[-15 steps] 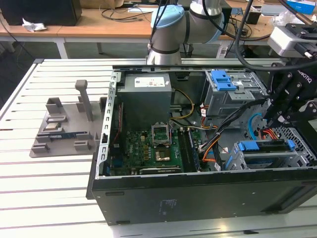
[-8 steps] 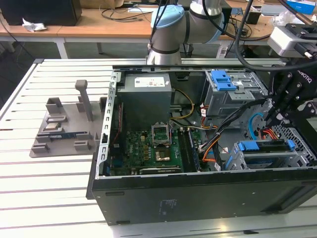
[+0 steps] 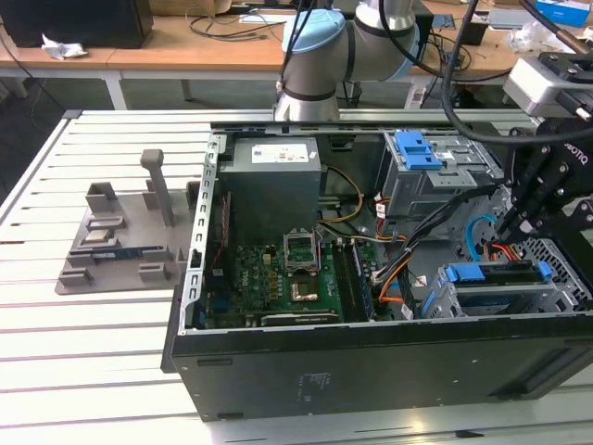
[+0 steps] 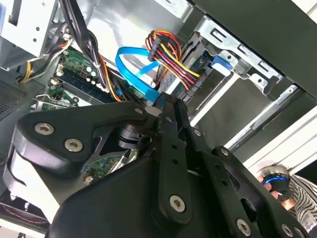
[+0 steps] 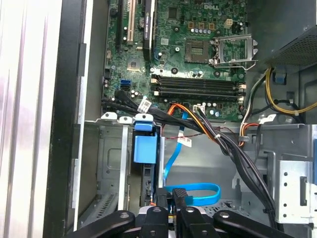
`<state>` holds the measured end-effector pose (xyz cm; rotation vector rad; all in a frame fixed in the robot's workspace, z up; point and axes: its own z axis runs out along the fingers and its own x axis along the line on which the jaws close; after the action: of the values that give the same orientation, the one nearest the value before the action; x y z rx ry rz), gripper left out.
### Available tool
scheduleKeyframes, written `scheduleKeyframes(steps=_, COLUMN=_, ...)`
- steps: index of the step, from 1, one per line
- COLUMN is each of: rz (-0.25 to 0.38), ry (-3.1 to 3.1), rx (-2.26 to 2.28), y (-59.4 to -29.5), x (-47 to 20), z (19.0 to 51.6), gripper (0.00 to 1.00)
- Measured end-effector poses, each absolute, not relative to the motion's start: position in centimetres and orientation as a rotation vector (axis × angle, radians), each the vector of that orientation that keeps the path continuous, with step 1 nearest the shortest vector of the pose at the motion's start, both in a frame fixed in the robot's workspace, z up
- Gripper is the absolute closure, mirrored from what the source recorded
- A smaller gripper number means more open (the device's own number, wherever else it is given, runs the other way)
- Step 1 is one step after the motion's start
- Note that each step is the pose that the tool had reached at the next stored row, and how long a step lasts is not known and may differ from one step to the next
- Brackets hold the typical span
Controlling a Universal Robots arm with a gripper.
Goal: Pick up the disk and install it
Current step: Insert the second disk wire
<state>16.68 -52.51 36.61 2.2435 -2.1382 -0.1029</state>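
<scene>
Gripper [image 3: 511, 222] sits low inside the case [image 3: 371, 366] at about 2 to 3 o'clock from the motherboard [image 3: 278, 278] in the exterior view. Jaws are narrow; whether they pinch anything cannot be told. The disk [image 3: 496, 274] stands on edge in the lower bay [image 3: 445, 301], blue rails showing, just below the fingertips. In the first wrist view the disk [image 5: 147, 181] sits behind its blue tab [image 5: 144, 148]. Judgement: seating needs a straight push along the bay, keeping clear of the blue cable [image 5: 195, 194].

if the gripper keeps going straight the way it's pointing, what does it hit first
Most likely the disk standing in its drive cage, directly ahead of the gripper; the blue cable lies close beside, and depth is unclear.
</scene>
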Motion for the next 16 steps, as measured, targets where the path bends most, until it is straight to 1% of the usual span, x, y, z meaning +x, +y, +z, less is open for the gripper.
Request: scheduleKeyframes(steps=16, rz=-0.095, ry=-2.120, rx=2.253, y=-53.5, x=16.6, z=35.2, gripper=0.84)
